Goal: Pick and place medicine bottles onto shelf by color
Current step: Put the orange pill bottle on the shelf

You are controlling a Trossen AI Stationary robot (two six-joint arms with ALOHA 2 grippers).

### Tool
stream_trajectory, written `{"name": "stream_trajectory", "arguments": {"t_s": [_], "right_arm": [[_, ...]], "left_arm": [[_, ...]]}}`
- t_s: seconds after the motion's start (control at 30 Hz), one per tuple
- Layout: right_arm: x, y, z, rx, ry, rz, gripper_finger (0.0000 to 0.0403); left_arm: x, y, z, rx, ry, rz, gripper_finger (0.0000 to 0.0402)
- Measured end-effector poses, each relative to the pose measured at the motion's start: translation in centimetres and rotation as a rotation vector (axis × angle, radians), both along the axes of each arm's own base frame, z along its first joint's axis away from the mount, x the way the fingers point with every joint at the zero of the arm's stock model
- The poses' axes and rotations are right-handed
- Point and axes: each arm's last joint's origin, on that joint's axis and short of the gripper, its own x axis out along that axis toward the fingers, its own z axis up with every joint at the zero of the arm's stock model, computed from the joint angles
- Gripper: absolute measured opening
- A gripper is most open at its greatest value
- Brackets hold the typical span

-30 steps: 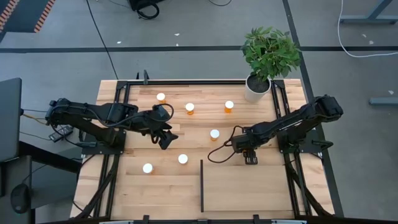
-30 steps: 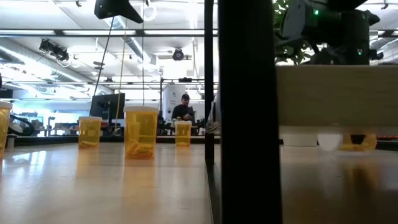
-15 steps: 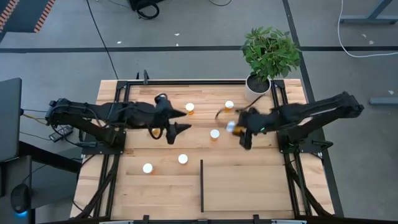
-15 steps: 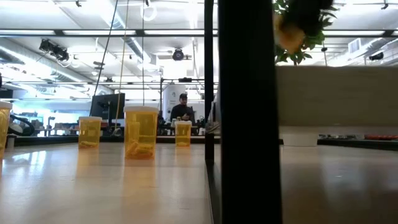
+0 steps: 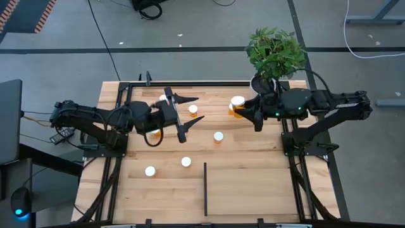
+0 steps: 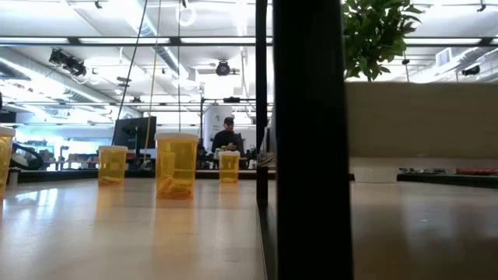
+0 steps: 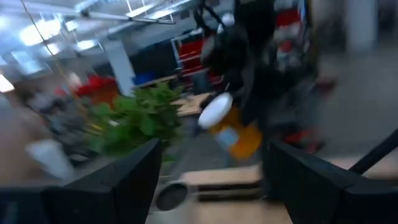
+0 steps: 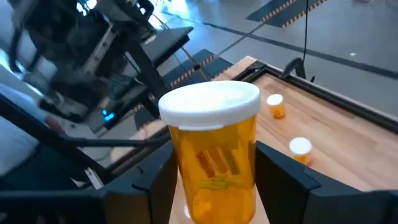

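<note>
On the counter [image 5: 253, 183] of pale planks, the shelf [image 5: 250, 190] lies at the near right, a light-wood panel edged on its left by a thin black strip [image 5: 205, 189]; nothing stands on it. At the far right corner sits a leafy plant [image 5: 275, 52] in a white pot, its leaves also showing in the low view [image 6: 375, 33].

The left arm reaches in from the left over the far middle of the counter, and its left claw [image 5: 185, 114] has its two fingers spread wide apart, holding nothing. The right arm stretches in from the right beside the plant pot. Its right claw [image 5: 248, 111] is clamped on an orange medicine bottle [image 5: 237, 103] with a white cap, held up off the counter; the right wrist view shows that bottle [image 8: 212, 146] upright between the two dark fingers [image 8: 283, 180], and the left wrist view sees it [image 7: 231, 127] tilted in the air.

Other bottles stand loose on the counter: one [image 5: 193, 110] between the left claw's fingers but untouched, one [image 5: 218, 136] near the middle, and two [image 5: 186, 162] [image 5: 150, 171] nearer the front left, all apart from the shelf. In the low view, several orange bottles [image 6: 177, 165] stand left of the strip, and a person [image 6: 228, 136] sits far off in the room.
</note>
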Motion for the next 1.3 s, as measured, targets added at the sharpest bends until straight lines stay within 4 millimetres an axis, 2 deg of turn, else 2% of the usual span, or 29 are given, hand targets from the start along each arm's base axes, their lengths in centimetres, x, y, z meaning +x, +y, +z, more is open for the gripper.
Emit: {"name": "stream_trajectory", "arguments": {"t_s": [0.17, 0.37, 0.53, 0.73, 0.97, 1.3], "right_arm": [[0.8, 0.2, 0.2, 0.159, -0.095, -0.037, 0.0198], [3.3, 0.4, 0.3, 0.304, -0.201, -0.020, 0.0198], [5.0, 0.2, -0.5, 0.434, -0.181, 0.065, 0.0198], [6.4, 0.1, -0.6, 0.489, -0.208, 0.142, 0.0198], [6.5, 0.1, -0.6, 0.503, -0.219, 0.146, 0.0198], [7.1, 0.2, -0.6, 0.518, -0.240, 0.164, 0.0198]], "left_arm": [[0.7, -0.4, -0.3, 0.134, 0.030, 0.016, 0.0295], [1.8, -1.1, -1.3, 0.285, 0.106, 0.006, 0.0295], [2.2, -1.2, -1.7, 0.362, 0.141, 0.009, 0.0298], [2.3, -1.0, -1.7, 0.311, 0.122, -0.014, 0.0331], [2.4, -1.1, -1.8, 0.255, 0.104, -0.068, 0.0373], [2.4, -1.0, -1.9, 0.269, 0.104, -0.106, 0.0378]]}}
